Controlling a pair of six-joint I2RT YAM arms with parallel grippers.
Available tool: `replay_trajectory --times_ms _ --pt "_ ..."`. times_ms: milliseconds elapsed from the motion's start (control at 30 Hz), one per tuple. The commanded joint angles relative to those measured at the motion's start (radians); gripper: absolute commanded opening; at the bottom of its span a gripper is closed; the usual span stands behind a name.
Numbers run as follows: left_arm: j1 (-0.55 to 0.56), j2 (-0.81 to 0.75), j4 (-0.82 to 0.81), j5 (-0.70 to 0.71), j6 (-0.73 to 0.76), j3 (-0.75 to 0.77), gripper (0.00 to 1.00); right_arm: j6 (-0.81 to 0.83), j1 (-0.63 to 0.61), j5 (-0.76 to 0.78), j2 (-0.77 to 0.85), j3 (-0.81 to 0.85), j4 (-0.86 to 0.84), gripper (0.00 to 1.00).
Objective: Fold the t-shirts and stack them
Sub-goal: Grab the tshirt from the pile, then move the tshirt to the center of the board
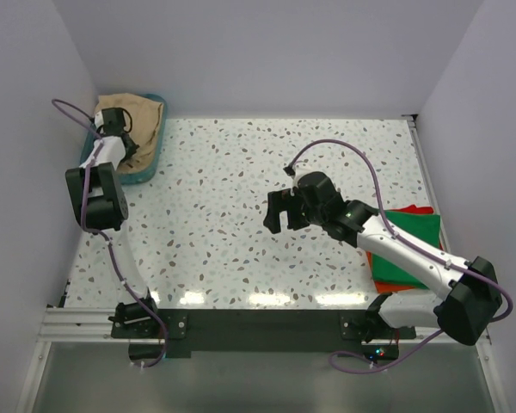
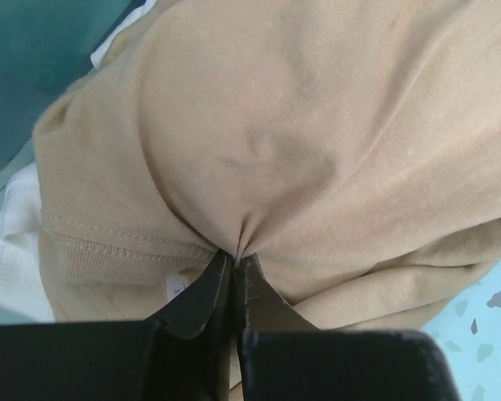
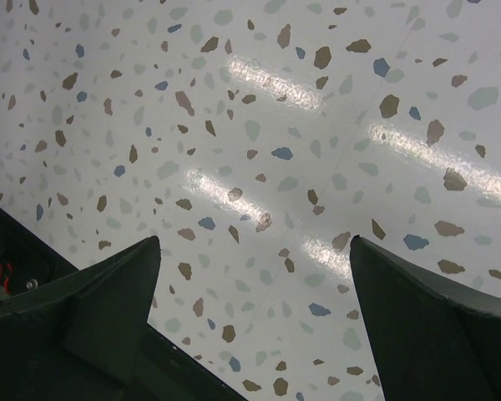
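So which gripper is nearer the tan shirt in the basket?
Left. The left gripper is shut on the tan shirt, pinching its cloth. The right gripper hangs open over the middle of the table, well away from it.

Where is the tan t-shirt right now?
Top view: the tan t-shirt is heaped in the teal basket at the table's far-left corner. The left gripper is shut on a fold of it.
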State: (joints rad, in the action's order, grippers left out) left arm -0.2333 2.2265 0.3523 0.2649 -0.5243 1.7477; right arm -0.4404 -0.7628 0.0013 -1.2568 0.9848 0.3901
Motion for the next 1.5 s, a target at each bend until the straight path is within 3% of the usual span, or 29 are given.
replay_trajectory --times_ms 0,833,1233,1467 --pt "-0.001 -0.077 -0.015 -0.01 0.037 0.062 0.0 0.016 0.002 -0.026 -0.007 -0.001 -0.048 0.99" --pt "0.028 -0.516 -0.116 -0.246 0.033 0.151 0.0 0.045 0.003 0.048 -0.072 0.071 -0.036 0.99" --pt "0.225 -0.695 -0.092 -0.305 0.078 0.323 0.0 0.054 0.005 0.106 -0.053 0.159 -0.022 0.99" --pt "0.402 -0.829 -0.101 -0.348 0.096 0.241 0.0 0.026 0.005 0.106 0.002 0.157 -0.028 0.99"
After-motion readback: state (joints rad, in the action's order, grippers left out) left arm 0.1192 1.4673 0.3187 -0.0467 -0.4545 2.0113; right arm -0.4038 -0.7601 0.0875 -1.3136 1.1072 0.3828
